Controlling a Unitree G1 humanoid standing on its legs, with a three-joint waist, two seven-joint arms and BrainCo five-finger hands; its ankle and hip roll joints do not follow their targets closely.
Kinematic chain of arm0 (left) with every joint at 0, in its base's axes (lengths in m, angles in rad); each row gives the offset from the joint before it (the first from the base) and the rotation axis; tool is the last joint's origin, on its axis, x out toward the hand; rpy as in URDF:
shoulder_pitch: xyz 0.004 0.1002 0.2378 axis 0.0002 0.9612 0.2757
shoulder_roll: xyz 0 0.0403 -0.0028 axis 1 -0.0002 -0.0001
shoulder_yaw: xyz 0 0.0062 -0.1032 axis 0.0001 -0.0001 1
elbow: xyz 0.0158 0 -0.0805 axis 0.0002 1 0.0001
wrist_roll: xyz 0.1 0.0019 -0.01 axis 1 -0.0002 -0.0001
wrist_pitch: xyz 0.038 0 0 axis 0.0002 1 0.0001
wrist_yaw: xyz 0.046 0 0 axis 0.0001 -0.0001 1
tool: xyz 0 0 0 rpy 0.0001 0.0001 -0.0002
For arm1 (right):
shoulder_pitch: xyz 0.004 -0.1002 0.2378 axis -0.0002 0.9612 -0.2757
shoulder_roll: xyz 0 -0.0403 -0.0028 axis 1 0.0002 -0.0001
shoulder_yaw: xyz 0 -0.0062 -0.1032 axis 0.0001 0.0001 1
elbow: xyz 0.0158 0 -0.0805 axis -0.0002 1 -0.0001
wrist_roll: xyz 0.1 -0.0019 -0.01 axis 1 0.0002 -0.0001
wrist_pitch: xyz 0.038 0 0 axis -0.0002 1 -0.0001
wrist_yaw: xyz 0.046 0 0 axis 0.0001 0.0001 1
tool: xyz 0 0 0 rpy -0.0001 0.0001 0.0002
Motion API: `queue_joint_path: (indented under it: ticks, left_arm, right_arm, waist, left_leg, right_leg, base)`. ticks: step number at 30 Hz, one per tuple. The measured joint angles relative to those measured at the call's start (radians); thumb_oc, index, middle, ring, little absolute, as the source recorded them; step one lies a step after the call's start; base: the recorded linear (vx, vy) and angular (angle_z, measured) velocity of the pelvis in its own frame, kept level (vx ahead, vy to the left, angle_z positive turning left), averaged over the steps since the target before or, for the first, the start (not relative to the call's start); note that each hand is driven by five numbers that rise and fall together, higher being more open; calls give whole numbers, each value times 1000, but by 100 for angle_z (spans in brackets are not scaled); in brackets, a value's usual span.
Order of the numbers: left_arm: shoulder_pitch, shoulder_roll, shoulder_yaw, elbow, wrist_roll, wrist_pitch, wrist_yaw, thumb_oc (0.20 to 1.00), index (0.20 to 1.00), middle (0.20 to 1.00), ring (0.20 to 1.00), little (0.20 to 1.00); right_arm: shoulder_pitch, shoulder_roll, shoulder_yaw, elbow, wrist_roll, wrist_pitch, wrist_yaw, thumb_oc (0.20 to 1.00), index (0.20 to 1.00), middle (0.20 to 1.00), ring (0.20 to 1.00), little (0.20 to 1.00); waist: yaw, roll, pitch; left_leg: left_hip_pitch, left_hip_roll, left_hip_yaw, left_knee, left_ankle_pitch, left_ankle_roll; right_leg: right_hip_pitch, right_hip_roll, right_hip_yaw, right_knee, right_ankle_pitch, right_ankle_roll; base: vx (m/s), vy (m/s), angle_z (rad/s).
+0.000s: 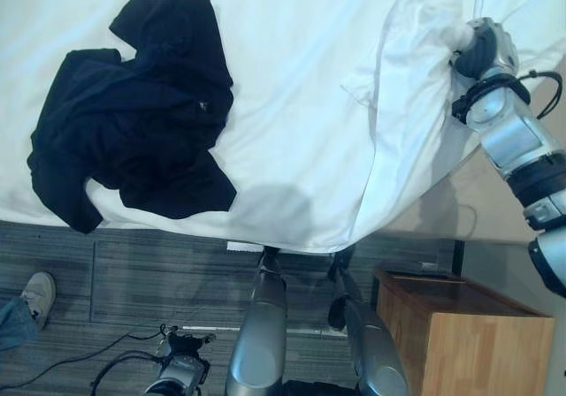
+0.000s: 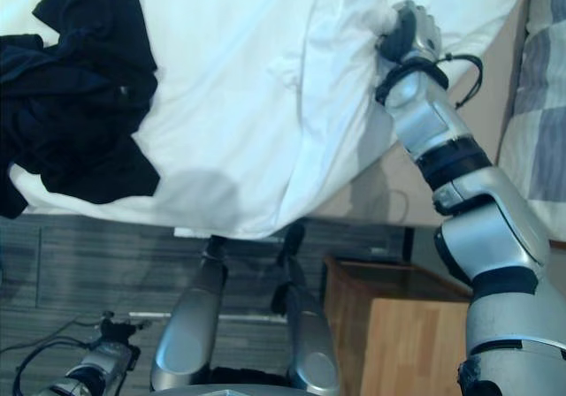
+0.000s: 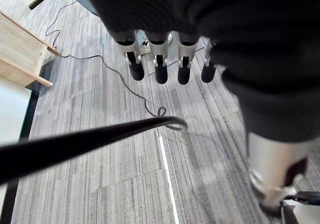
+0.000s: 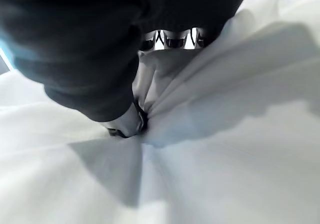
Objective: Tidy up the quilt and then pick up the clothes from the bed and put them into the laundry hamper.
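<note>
gripping the white quilt (image 1: 292, 131), right hand (image 1: 482, 47); dark clothes (image 1: 133, 113) lie well apart; left hand (image 3: 165, 59) hangs relaxed.

right robot hand (image 1: 482, 47) clutching quilt (image 1: 398, 122) | dark clothes (image 1: 133, 113) on bed (image 1: 292, 87)
</note>
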Motion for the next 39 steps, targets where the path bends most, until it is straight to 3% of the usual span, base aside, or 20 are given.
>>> queue_joint_path:
  ticks: [4,6,7,8,9,10,11,12,13,17,21,24,26,30,32,35,38,39]
  left_arm:
    - [19,-6,-1,-13,2,-20,1,1000,1000,1000,1000,1000]
    - [58,-24,0,-32,1,-33,8,1000,1000,1000,1000,1000]
    - [84,-36,3,-50,-1,-43,14,1000,1000,1000,1000,1000]
    - [92,-45,3,-50,-3,-42,18,1000,1000,1000,1000,1000]
    - [92,-49,3,-50,-9,-43,23,1000,1000,1000,1000,1000]
    - [89,-65,4,-51,-15,-45,30,1000,1000,1000,1000,1000]
    - [86,-65,6,-51,-17,-50,33,1000,1000,1000,1000,1000]
    - [82,-72,5,-52,-17,-58,35,1000,1000,1000,1000,1000]
    - [76,-75,2,-52,-17,-64,40,1000,1000,1000,1000,1000]
    - [85,-98,-47,-27,-18,-76,54,1000,1000,1000,1000,1000]
    - [91,-124,-78,-10,-16,-87,65,1000,1000,1000,1000,1000]
    - [91,-124,-86,-9,-13,-103,69,1000,1000,1000,1000,1000]
    - [90,-125,-87,-7,-6,-117,70,1000,1000,1000,1000,1000]
    - [90,-128,-108,36,-6,-131,69,1000,1000,1000,1000,1000]
    - [94,-132,-114,49,-7,-131,69,1000,1000,1000,1000,1000]
    - [95,-135,-109,48,-8,-136,68,1000,1000,1000,1000,1000]
    - [97,-131,-96,55,-9,-141,67,1000,1000,1000,1000,1000]
    - [97,-135,-83,58,-9,-141,67,1000,1000,1000,1000,1000]
  right_arm:
    - [208,1,-215,-159,36,-81,-86,200,200,200,200,200]
    - [384,10,-334,-321,34,-105,-118,200,200,200,200,200]
    - [552,53,-465,-448,28,-137,-143,200,200,200,200,200]
    - [608,74,-501,-479,24,-156,-153,344,344,344,344,344]
    - [637,97,-519,-485,24,-182,-154,272,272,272,272,272]
    - [658,122,-520,-497,24,-224,-158,278,278,278,278,278]
    - [665,134,-504,-495,24,-240,-159,489,489,489,489,489]
    - [674,150,-488,-482,25,-255,-166,912,912,912,912,912]
    - [683,180,-484,-466,30,-268,-181,1000,1000,1000,1000,1000]
    - [662,277,-501,-253,178,-424,-222,1000,1000,1000,1000,1000]
    - [649,296,-501,-157,341,-497,-226,1000,1000,1000,1000,1000]
    - [645,288,-516,-108,437,-496,-241,1000,1000,1000,1000,1000]
    - [647,278,-569,26,536,-443,-304,1000,1000,1000,1000,1000]
    - [739,275,-753,273,701,-381,-428,1000,1000,1000,1000,1000]
    - [832,262,-809,305,730,-377,-486,1000,1000,1000,1000,1000]
    - [922,191,-856,270,743,-385,-547,1000,1000,1000,1000,1000]
    - [997,127,-904,55,728,-423,-597,1000,1000,1000,1000,1000]
    - [1015,100,-918,-50,697,-426,-603,561,561,561,561,561]
  waist:
    - [-12,5,3]
    - [-62,10,5]
    - [-101,15,5]
    - [-137,16,5]
    - [-156,18,5]
    - [-187,33,4]
    - [-199,46,1]
    - [-217,56,-1]
    - [-224,74,-1]
    - [-218,92,-2]
    - [-218,99,-5]
    - [-221,107,-18]
    - [-222,109,-22]
    - [-226,112,-21]
    - [-249,111,-20]
    - [-283,114,-20]
    - [-303,104,-12]
    - [-303,104,-12]
  left_leg:
    - [15,-10,56,3,-7,15]
    - [34,-30,114,9,-15,39]
    - [43,-39,147,15,-26,56]
    - [43,-43,172,22,-32,66]
    - [43,-46,195,26,-37,73]
    - [40,-48,212,36,-48,83]
    - [39,-49,221,41,-50,89]
    - [40,-49,226,47,-54,90]
    - [41,-49,229,50,-56,88]
    - [69,-43,245,15,-50,85]
    - [136,-42,250,-40,-39,85]
    - [152,-44,251,-63,-31,91]
    - [154,-52,253,-71,-29,92]
    - [151,-58,257,-74,-29,93]
    - [145,-57,260,-73,-29,93]
    - [145,-54,257,-68,-34,88]
    - [145,-40,252,-52,-45,73]
    - [144,-32,251,-42,-53,72]
  right_leg:
    - [-27,-12,56,30,2,4]
    - [-36,-26,115,46,10,15]
    - [-53,-38,154,69,11,16]
    - [-62,-45,179,71,16,24]
    - [-70,-50,200,73,19,30]
    - [-74,-56,219,72,16,39]
    - [-72,-62,224,72,10,47]
    - [-73,-64,227,72,-2,50]
    - [-76,-65,227,73,-3,50]
    - [-77,-54,245,84,4,48]
    - [-43,-55,250,81,1,45]
    - [-35,-58,246,81,0,45]
    - [-38,-66,245,81,-3,46]
    - [-40,-71,249,77,-9,47]
    - [-39,-71,251,62,-7,50]
    - [-32,-66,255,48,-4,54]
    - [-21,-52,252,40,-5,52]
    - [-13,-45,252,38,-5,51]
  base:
    - [-50,135,-35]
    - [-70,227,-68]
    - [-31,204,-65]
    - [-11,183,-69]
    - [9,85,-56]
    - [9,41,-42]
    - [13,36,-29]
    - [20,28,-9]
    - [34,38,-5]
    - [30,11,-9]
    - [33,9,-11]
    - [0,0,0]
    - [6,5,2]
    - [9,-40,-3]
    - [14,-65,-6]
    - [6,-60,-6]
    - [10,0,-1]
    - [22,4,-5]
